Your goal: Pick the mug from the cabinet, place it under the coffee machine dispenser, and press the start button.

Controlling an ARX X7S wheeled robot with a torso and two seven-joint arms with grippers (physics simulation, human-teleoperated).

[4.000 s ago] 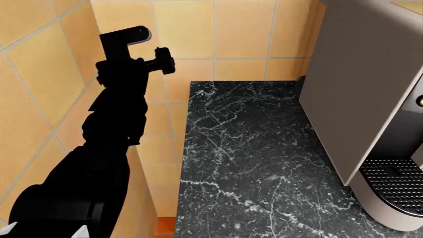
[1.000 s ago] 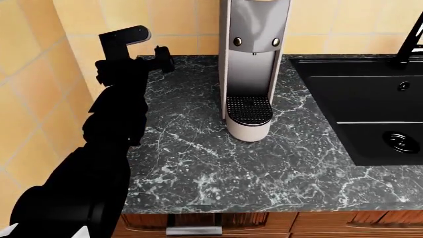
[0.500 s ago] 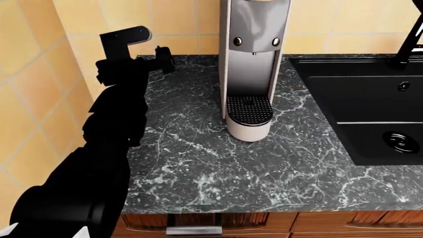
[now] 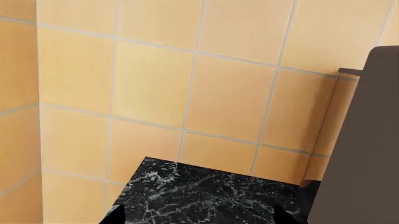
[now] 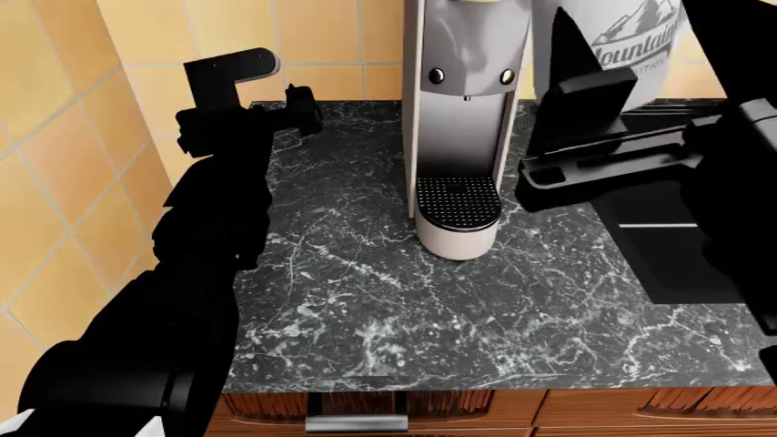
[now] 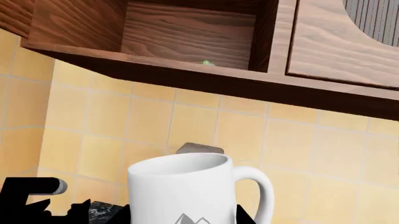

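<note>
glossy white ceramic mug (image 6: 181,189), loop handle, gripped upright.

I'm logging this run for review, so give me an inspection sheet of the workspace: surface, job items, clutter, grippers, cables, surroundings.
Surface: black marble counter, bare in front of the machine.
Job's things: mug, white with a grey mountain logo, upright, held in the air to the right of the coffee machine; drip tray with nothing on it.
Clutter: nothing seen.
Grippers: right gripper shut on the mug; left gripper raised over the counter's back left corner, holding nothing, whether open or shut cannot be told.
Cables: nothing seen.
Surroundings: orange tiled wall; open wooden cabinet overhead; black sink at right, mostly hidden by the right arm.
</note>
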